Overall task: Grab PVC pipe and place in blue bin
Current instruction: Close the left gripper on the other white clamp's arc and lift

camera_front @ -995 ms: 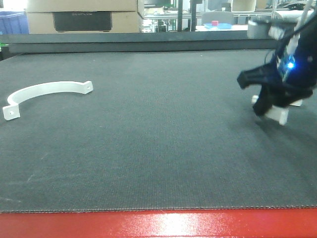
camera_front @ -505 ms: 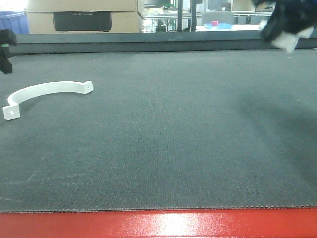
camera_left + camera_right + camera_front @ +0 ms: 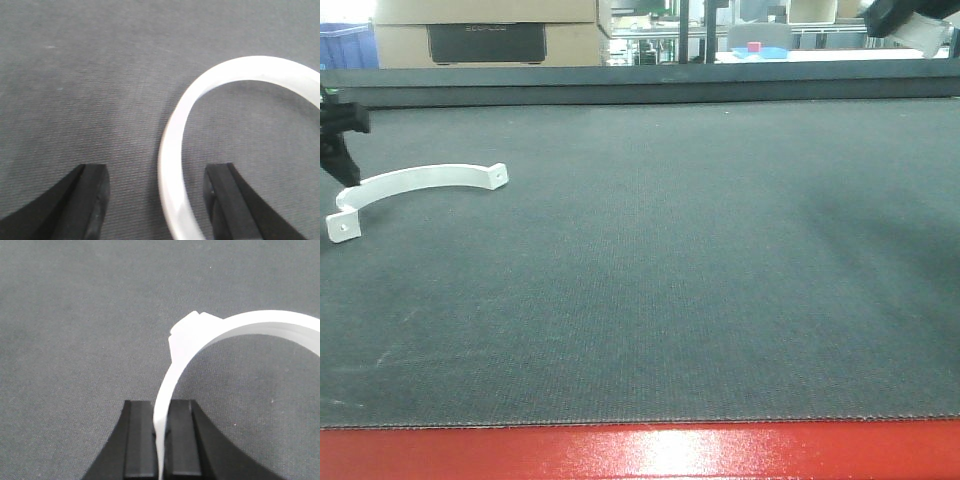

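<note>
Box label (image 3: 485,42) upper left: unreadable. R gripper (image 3: 161,427) clamped on PVC piece (image 3: 186,346); L gripper (image 3: 157,176) spread wide astride PVC arc (image 3: 172,137).

Smooth white plastic for the PVC pipe clamp (image 3: 420,176); matt, coarse-woven cloth for the mat (image 3: 670,250); glossy red table edge (image 3: 640,452).

A dark grey woven mat (image 3: 670,280) covers the table, edged in front by a glossy red strip (image 3: 640,450) (it catches a pale glare). Behind a dark raised ledge (image 3: 620,88) stand cardboard boxes (image 3: 485,30) and blurred metal racks (image 3: 665,30). Bright light (image 3: 345,8) shows at top left.
</note>
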